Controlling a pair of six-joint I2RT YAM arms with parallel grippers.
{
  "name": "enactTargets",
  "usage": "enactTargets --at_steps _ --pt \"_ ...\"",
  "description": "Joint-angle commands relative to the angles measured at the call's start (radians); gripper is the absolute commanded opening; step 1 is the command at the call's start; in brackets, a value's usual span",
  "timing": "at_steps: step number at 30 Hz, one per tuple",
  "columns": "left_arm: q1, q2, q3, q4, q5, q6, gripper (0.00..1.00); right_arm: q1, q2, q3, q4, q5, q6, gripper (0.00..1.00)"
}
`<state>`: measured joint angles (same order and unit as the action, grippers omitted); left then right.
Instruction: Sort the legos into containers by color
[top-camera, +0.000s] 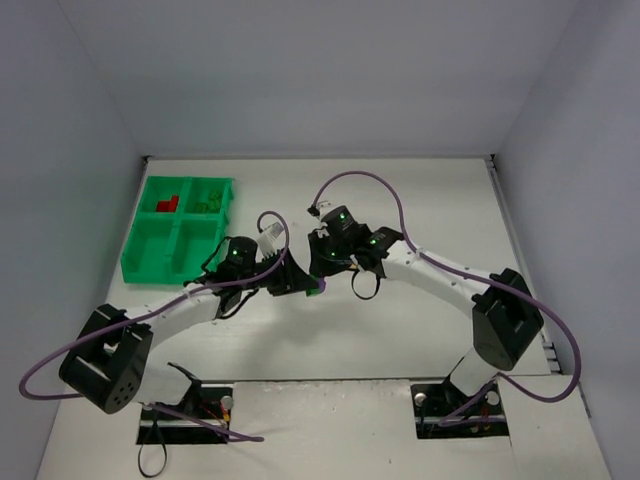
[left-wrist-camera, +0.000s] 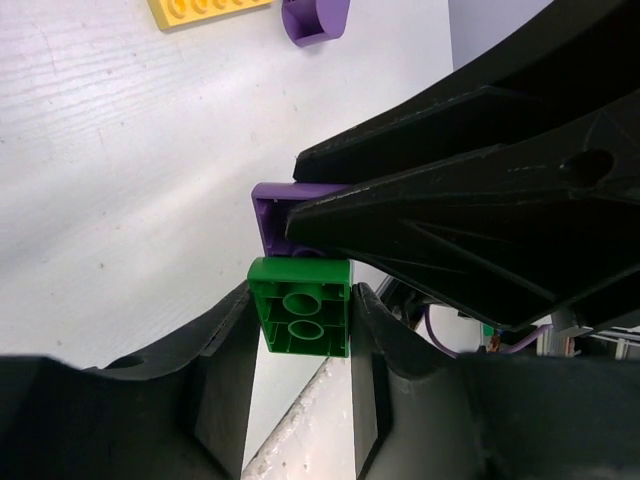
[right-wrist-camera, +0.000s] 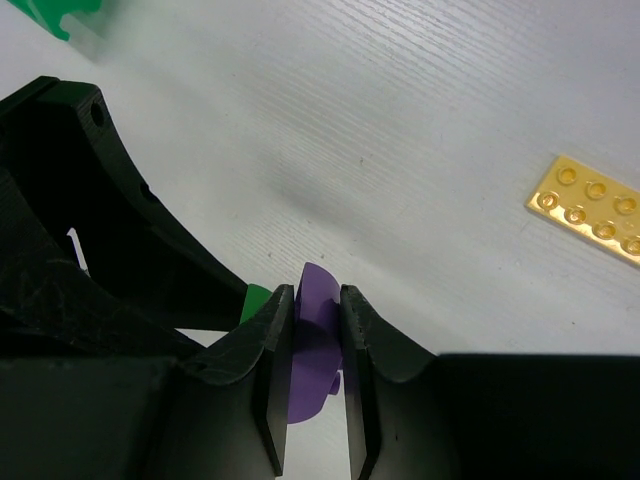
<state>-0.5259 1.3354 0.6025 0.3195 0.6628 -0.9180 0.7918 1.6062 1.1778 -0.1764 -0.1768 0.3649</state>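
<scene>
A: Visibility overhead?
B: Poor; arms (top-camera: 440, 275) cover the grasp right of the tray (top-camera: 150, 272). Left end effector (left-wrist-camera: 300, 300) clamps green brick (left-wrist-camera: 300, 322), right end effector (right-wrist-camera: 318, 312) clamps purple brick (right-wrist-camera: 318, 295), touching. Yellow plate (right-wrist-camera: 590, 205) is cut off.

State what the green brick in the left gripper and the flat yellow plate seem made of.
Green toy brick: looks like moulded hard plastic, smooth with a slight sheen, crisp edges and hollow round tubes. Flat yellow studded plate: likely the same plastic, glossier, with glints on its studs.
</scene>
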Motion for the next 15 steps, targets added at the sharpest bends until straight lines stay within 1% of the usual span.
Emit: enactTargets --at_steps 1,4,5,6,12,15 --pt "0.001 -0.008 0.065 0.064 0.018 0.004 0.11 -0.006 -0.051 -0.001 0.028 -0.004 0.0 0.0" --pt "0.0 -0.005 0.063 0.061 0.02 0.001 0.11 -0.009 -0.052 -0.007 0.028 -0.003 0.0 0.0" --pt "0.001 -0.007 0.063 0.061 0.023 0.002 0.09 -0.011 -0.054 -0.009 0.028 -0.001 0.002 0.0" --pt "0.001 -0.005 0.062 0.061 0.023 0.001 0.0 -0.012 -0.057 -0.013 0.028 0.005 0.0 0.0" --pt "0.001 -0.028 0.045 0.076 -0.003 -0.01 0.0 -0.028 -0.068 -0.036 0.026 0.04 -0.003 0.0" --pt "0.006 -0.054 0.03 0.069 -0.052 -0.015 0.0 -0.046 -0.077 -0.063 0.025 0.053 0.002 0.0"
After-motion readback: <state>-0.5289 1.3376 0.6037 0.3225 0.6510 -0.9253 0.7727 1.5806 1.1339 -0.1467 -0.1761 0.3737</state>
